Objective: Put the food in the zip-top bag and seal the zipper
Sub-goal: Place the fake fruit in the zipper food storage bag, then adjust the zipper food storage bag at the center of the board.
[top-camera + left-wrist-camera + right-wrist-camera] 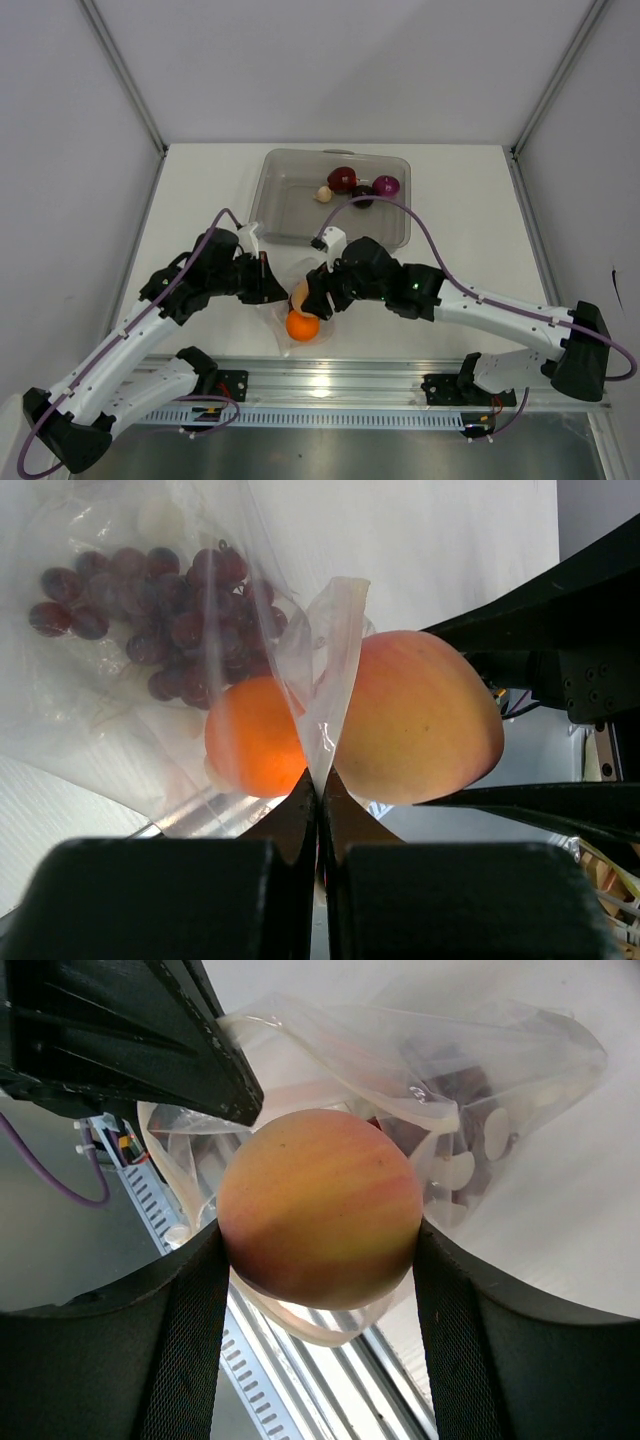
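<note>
The right gripper (320,1260) is clasping the peach (318,1205) at the mouth of the bag (330,630), and the left gripper (318,815) is pinching the bag's lip tight.

The bag is lying on the table between the arms, just in front of the tray (280,190), with the orange (255,735) and grapes (170,610) sitting inside. To do this well, the left side should probably be lifting the lip away so the mouth is gaping. The peach should be going in past the orange before the fingers let go, so it is not rolling back out.
</note>
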`<state>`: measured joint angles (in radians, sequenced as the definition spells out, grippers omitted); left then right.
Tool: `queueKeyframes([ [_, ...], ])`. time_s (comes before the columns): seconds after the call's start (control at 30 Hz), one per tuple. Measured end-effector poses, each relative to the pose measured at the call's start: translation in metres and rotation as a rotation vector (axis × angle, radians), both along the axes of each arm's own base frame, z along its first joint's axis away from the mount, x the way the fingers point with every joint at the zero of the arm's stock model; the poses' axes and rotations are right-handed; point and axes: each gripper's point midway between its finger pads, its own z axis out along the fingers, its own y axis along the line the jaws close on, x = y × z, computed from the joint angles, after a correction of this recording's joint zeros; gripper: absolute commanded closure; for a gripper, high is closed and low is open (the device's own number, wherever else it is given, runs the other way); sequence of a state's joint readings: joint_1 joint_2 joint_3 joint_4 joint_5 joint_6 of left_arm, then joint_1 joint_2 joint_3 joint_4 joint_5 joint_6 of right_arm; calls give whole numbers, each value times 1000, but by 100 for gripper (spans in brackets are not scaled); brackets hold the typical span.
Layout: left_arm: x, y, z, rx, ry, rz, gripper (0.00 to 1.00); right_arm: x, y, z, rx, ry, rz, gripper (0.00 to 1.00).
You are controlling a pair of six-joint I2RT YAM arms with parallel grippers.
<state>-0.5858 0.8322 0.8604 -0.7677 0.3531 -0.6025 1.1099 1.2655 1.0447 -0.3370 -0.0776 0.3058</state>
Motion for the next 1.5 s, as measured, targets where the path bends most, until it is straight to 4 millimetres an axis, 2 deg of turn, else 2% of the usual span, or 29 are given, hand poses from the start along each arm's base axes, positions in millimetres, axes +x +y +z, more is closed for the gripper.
queueKeyframes([
  [0.4,3,-2,-1,4,7,0,99,-30,13,4,12,-14,70,75],
  [0.57,4,-3,3,-6,-1,-3,99,-27,14,2,6,-26,51,74],
  [0.63,4,-3,3,-6,-2,-3,99,-22,14,-4,-11,-32,31,67],
  [0.77,3,-3,4,-10,-4,-3,99,-3,16,-29,-90,-47,-35,56],
  [0.8,3,-3,5,-12,-5,-4,99,3,17,-35,-110,-49,-48,47],
  [0.87,3,-3,6,-14,-8,-4,99,15,20,-44,-144,-59,-73,36],
  [0.9,3,-3,6,-14,-9,-4,100,20,21,-46,-156,-65,-85,20],
  [0.93,3,-3,6,-14,-9,-4,100,24,23,-46,-160,-70,-94,17],
  [0.97,3,-3,6,-14,-8,-3,99,26,23,-45,-163,-78,-98,1],
  [1.2,3,-3,6,-16,-7,-4,99,29,17,-21,-128,-118,-125,1],
  [1.4,3,-4,4,-15,3,-9,99,20,-1,33,20,-124,-182,1],
  [1.5,3,-5,4,-13,7,-9,100,16,-22,47,98,-80,-246,1],
])
